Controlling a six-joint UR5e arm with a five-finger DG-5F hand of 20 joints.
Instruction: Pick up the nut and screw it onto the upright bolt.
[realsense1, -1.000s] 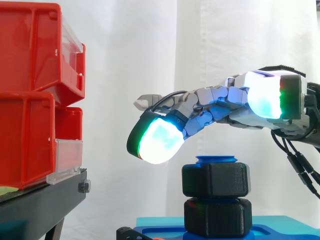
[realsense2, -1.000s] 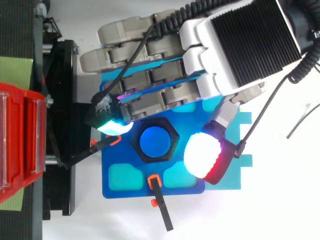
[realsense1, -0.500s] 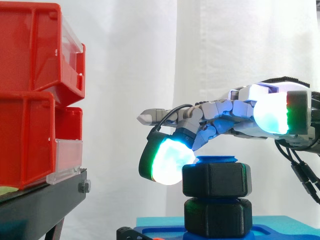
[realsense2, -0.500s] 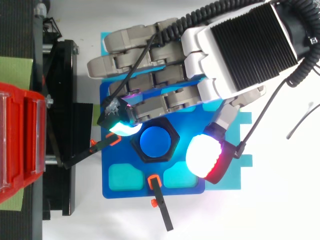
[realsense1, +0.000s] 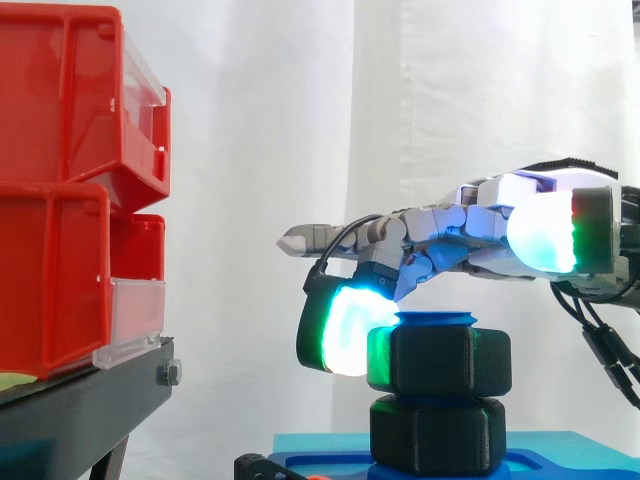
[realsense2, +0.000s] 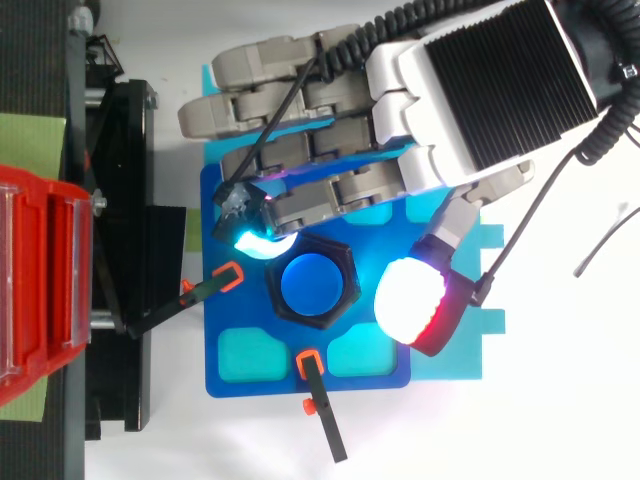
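On the white tabletop (realsense2: 560, 420), a blue plate (realsense2: 240, 390) carries the black hexagonal plastic nut (realsense1: 440, 360) sitting on the blue-capped upright bolt (realsense2: 312, 285), likely light, rigid and slick, best gripped across opposite flats; behind, the unclenched robot hand (realsense2: 480, 90) rests one fingertip (realsense1: 345, 330) against a flat, thumb (realsense2: 410, 305) clear.

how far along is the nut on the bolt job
Done: the black nut is on the upright blue bolt, whose top shows just above it. In hand: the hand reaches over it, one glowing fingertip against the nut's side, the thumb apart from it. Left: likely final turns; the nut sits right above a black hex piece, so how much thread remains is unclear.
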